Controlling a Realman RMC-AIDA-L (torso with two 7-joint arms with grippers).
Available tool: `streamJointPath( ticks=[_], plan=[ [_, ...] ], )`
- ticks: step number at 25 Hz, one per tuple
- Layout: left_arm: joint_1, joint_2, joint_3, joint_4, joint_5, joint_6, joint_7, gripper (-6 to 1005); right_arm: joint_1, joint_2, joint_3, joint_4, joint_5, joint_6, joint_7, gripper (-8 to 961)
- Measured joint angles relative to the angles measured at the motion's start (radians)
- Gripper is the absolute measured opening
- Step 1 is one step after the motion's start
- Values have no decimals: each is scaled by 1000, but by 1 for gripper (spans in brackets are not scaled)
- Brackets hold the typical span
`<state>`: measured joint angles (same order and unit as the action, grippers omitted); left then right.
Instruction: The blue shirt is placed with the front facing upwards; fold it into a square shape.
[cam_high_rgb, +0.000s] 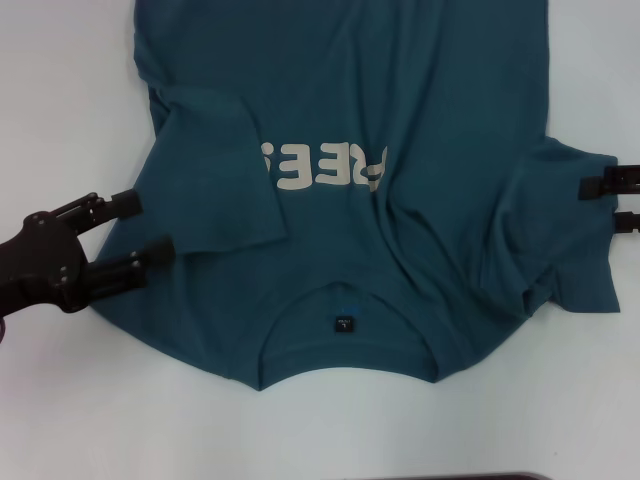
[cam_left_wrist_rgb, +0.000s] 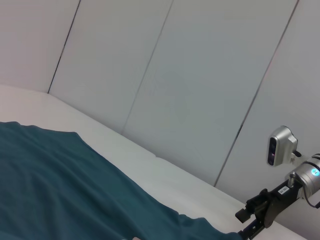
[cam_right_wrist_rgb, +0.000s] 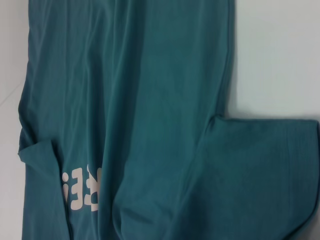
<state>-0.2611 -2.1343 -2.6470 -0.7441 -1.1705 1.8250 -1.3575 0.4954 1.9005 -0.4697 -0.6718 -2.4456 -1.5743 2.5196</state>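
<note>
Blue shirt (cam_high_rgb: 400, 110) spread front-up on white tabletop (cam_high_rgb: 60, 100), collar nearest, one sleeve folded over the lettering. Left gripper (cam_high_rgb: 148, 228) spread open at shirt's left edge. Right gripper (cam_high_rgb: 590, 203) parted at the right sleeve.

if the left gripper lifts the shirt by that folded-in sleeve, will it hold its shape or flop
Likely flop: the blue shirt lies limp, creased near the right gripper. The sleeve already lies folded over, so it bends easily. Pushed by the left gripper, it would probably bunch.

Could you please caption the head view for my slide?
Blue shirt front-up on white table, left sleeve folded inward; open left hand and right hand at its sides.
</note>
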Motion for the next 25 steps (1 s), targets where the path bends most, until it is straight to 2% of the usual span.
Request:
streamJointPath(
  ticks=[18,25],
  plan=[
    [-2,-3,-2,2,-1,-3,0,860,5,-1,-30,0,-23,15,11,909],
    [2,-3,-4,2,-2,-3,-2,860,-9,-11,-33,0,-23,0,24,905]
  ],
)
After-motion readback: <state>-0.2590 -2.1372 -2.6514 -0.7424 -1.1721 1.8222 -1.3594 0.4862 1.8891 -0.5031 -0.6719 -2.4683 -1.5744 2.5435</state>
